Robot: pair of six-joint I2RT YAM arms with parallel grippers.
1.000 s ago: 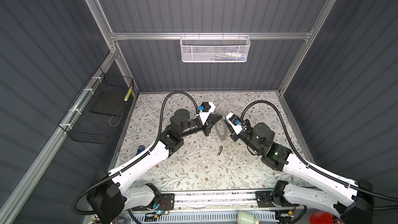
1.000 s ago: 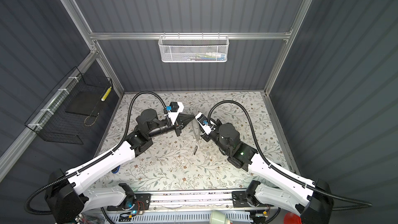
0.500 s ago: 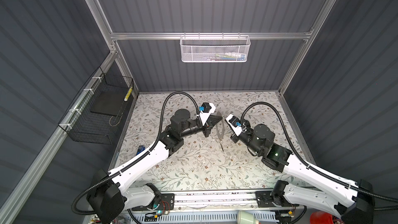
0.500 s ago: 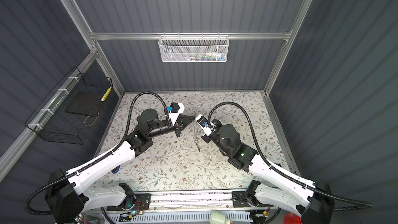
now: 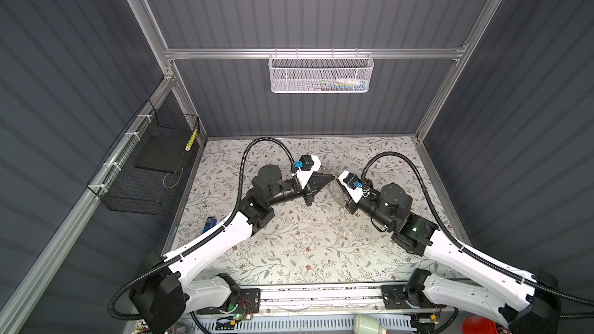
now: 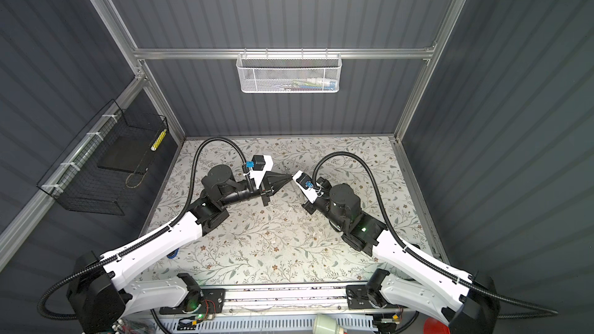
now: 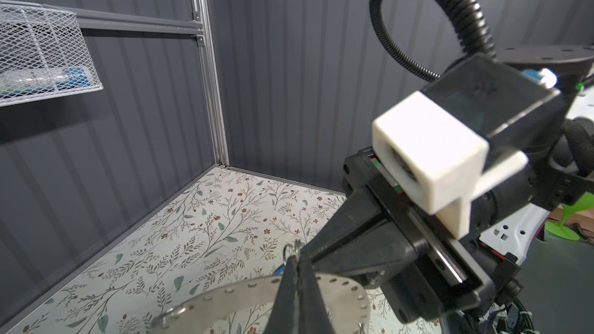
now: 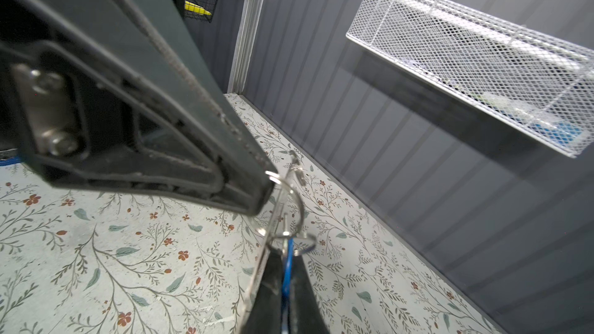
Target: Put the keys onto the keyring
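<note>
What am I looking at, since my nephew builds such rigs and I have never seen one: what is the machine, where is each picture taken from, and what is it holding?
This is a two-armed robot over a flowered table inside a grey booth. Two pictures look down from overhead; the other two come from a camera on each wrist, so they show the fingers up close. The left fingers are shut on the keyring, a flat metal band with small holes. The right fingers pinch the blue tag of a key, close beside that ring. A small blue block lies on the table near the left arm. A white basket and a black basket hang on the walls.
</note>
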